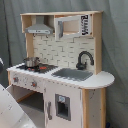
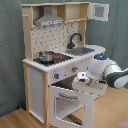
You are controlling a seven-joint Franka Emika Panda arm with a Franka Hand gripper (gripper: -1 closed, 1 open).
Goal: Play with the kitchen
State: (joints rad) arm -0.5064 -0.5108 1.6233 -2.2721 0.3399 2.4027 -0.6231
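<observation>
Behind the kitchen (image 2: 55,60)'s open oven door (image 2: 70,102), the gripper (image 2: 80,84) is partly hidden.
</observation>
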